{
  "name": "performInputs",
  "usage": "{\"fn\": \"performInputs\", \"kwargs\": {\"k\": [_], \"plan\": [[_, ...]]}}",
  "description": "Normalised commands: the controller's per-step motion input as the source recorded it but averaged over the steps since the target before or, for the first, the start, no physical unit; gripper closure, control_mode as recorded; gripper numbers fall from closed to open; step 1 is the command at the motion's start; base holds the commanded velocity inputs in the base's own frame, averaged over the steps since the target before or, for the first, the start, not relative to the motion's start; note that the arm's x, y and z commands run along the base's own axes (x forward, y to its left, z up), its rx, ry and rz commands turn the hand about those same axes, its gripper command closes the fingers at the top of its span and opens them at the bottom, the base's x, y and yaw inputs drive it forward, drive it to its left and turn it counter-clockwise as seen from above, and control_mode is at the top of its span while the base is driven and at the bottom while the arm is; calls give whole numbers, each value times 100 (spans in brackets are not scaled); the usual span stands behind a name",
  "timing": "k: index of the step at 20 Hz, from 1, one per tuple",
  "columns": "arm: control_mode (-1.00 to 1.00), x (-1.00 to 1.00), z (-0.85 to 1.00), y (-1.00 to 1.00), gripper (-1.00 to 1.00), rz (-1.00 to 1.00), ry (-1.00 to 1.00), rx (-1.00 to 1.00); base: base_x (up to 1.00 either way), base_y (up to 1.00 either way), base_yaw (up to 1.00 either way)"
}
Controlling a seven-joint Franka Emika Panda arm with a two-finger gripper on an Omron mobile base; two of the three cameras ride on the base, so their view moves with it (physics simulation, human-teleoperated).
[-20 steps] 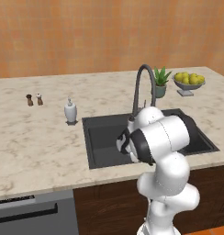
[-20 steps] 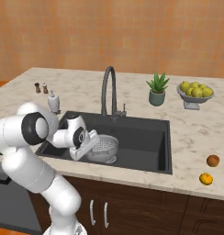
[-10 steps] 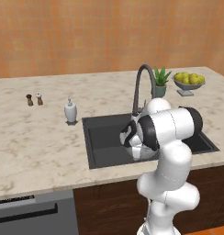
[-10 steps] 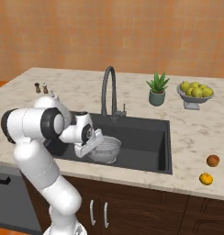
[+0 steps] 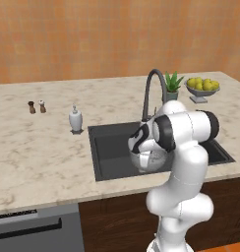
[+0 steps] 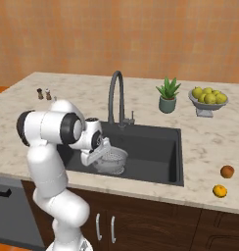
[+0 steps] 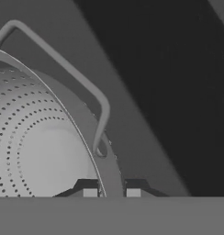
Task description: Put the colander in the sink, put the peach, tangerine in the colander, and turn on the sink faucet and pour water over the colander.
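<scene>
In the left base view the colander point(image 5: 150, 158) is seen inside the sink point(image 5: 109, 147), toward its front wall and in front of the sink faucet point(image 5: 152, 93), with much of it hidden behind the white arm. In the right base view the colander point(image 6: 111, 161) lies at the sink's point(image 6: 155, 152) front left, the gripper point(image 6: 98, 152) is pressed to its rim, and the peach point(image 6: 227, 171) and tangerine point(image 6: 219, 190) are seen on the counter point(image 6: 209, 147) well to the right of the sink — apart from each other. In the hand view the fingertips point(image 7: 90, 192) are closed on the colander's point(image 7: 36, 151) rim just beside one wire handle — the rim is pinched between them, over the dark sink point(image 7: 178, 82).
</scene>
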Motion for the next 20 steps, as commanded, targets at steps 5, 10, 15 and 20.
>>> {"fn": "performInputs", "kwargs": {"k": [5,10,15,20], "plan": [[-100,37,-21,42,100,-31,1,0,0,0,0],[-100,26,-35,22,100,-33,3,-1,0,0,0],[-100,30,-22,25,100,-34,1,-6,0,0,0],[-100,9,3,26,-100,-34,0,-10,0,0,0]]}}
